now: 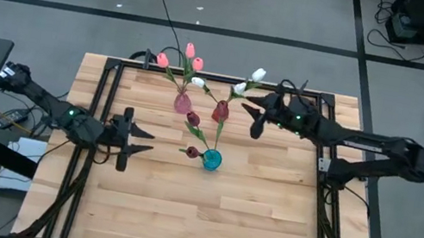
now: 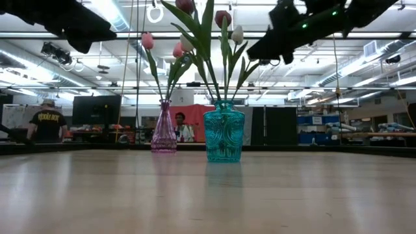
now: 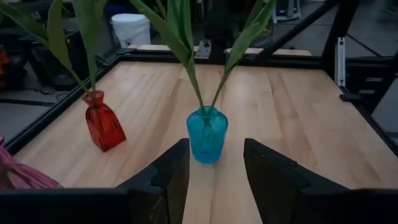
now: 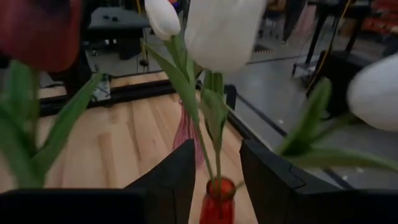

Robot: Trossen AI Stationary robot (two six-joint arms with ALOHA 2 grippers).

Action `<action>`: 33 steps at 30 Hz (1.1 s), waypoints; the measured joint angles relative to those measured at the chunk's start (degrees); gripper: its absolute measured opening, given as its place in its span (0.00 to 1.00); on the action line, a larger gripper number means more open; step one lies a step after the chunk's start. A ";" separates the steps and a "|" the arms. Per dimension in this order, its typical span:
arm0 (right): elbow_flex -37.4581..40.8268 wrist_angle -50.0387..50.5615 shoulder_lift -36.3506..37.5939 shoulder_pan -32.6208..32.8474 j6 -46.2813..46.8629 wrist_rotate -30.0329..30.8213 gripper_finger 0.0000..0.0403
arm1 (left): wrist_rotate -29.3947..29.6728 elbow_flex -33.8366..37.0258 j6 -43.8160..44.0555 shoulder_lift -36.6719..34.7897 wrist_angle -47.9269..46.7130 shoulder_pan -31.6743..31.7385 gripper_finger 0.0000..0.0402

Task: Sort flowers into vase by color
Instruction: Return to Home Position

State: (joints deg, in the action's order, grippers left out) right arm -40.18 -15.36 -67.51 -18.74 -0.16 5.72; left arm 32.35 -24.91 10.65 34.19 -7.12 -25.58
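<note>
Toward the left-centre of the high view, the left gripper (image 1: pixel 141 141) is hanging over the wooden table (image 1: pixel 263 224) with its fingers spread apart and nothing between them. It is pointing right at the blue vase (image 1: pixel 212 160), which is standing near but clear of it. Up and right of that gripper, the pink vase (image 1: pixel 183 103) is holding three pink tulips (image 1: pixel 190 49). The blue vase is carrying the maroon tulips (image 1: pixel 193 119), and just above it in the frame the red vase (image 1: pixel 220 110) is holding the white tulips (image 1: pixel 258 75). Just right of the red vase, the right gripper (image 1: pixel 253 115) is hovering, fingers apart and empty. In its wrist view, white heads and leaves are crowding the foreground. A person (image 2: pixel 47 123) is standing at the far left of the low view.
</note>
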 joint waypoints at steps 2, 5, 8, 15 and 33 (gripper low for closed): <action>-0.02 4.37 3.03 0.41 1.07 -1.32 0.35 | -0.73 0.00 -0.50 -1.45 -2.01 1.09 0.39; 0.51 9.03 7.02 1.21 2.16 -4.18 0.35 | -0.78 0.00 -1.40 -4.34 -5.06 2.70 0.39; 3.56 9.79 11.90 1.64 2.93 -4.45 0.35 | -0.78 0.00 -2.73 -7.80 -5.21 3.97 0.39; 15.18 4.45 25.39 1.75 7.81 -3.80 0.34 | -0.57 1.32 -4.01 -14.13 -5.94 4.49 0.39; 27.86 2.99 52.12 1.05 10.26 -2.02 0.34 | 1.54 14.30 -7.74 -34.16 1.99 6.58 0.21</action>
State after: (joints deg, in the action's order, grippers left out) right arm -12.33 -12.38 -15.39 -17.69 10.10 3.70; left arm 33.89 -10.60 2.91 0.03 -5.13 -19.00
